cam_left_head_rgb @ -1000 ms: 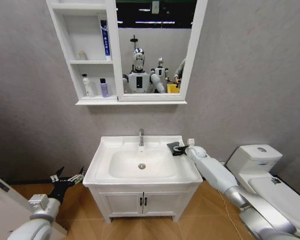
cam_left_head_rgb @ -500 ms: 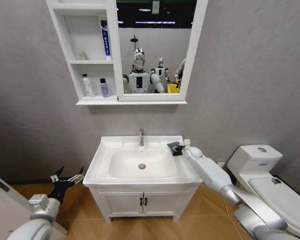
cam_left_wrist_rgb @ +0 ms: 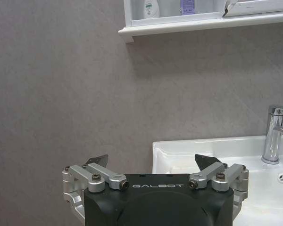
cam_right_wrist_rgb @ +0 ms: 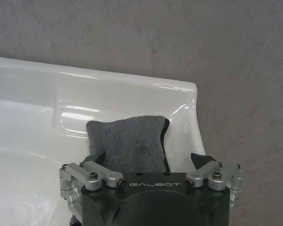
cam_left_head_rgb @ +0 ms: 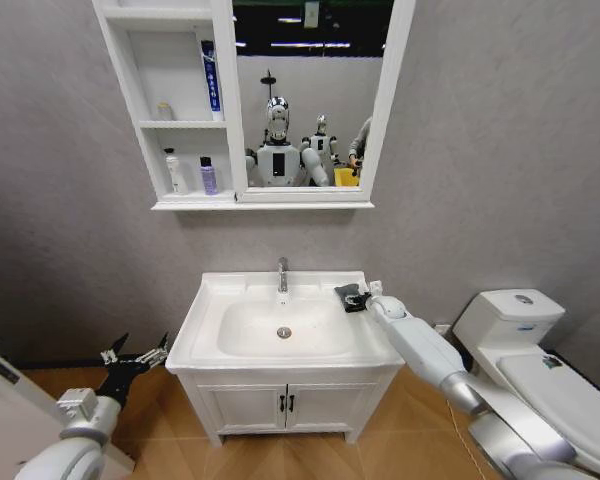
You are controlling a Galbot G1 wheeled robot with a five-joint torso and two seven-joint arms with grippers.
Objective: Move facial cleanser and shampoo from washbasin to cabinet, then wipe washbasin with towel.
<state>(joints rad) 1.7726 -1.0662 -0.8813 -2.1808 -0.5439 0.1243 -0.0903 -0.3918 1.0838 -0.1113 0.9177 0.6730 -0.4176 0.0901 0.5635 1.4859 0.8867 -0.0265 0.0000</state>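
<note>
Down at my far left, my left gripper (cam_left_head_rgb: 140, 358) hangs low beside the white two-door floor vanity (cam_left_head_rgb: 285, 405), jaws spread wide with nothing between them — well apart from everything on the counter. Up on the wall, the white wall-hung cabinet (cam_left_head_rgb: 130, 75) with open shelf niches and a tall mirror panel has a white bottle (cam_left_head_rgb: 174, 172) and a small purple bottle (cam_left_head_rgb: 208, 176) standing side by side in its lowest niche, plus a tall blue tube (cam_left_head_rgb: 211, 77) upright in the niche above.

Below that sits the white rectangular ceramic washbasin (cam_left_head_rgb: 210, 300) with its chrome faucet (cam_left_head_rgb: 282, 273) at the back and a metal drain (cam_left_head_rgb: 284, 332) in the bowl. On its back right corner lies the small dark grey folded towel (cam_right_wrist_rgb: 129, 141), flat on the rim beside the bowl. My right gripper (cam_right_wrist_rgb: 148, 160) is right over it, jaws wide — one finger on each side of the cloth, not closed on it. Further right stands a white toilet (cam_left_head_rgb: 525, 340).
</note>
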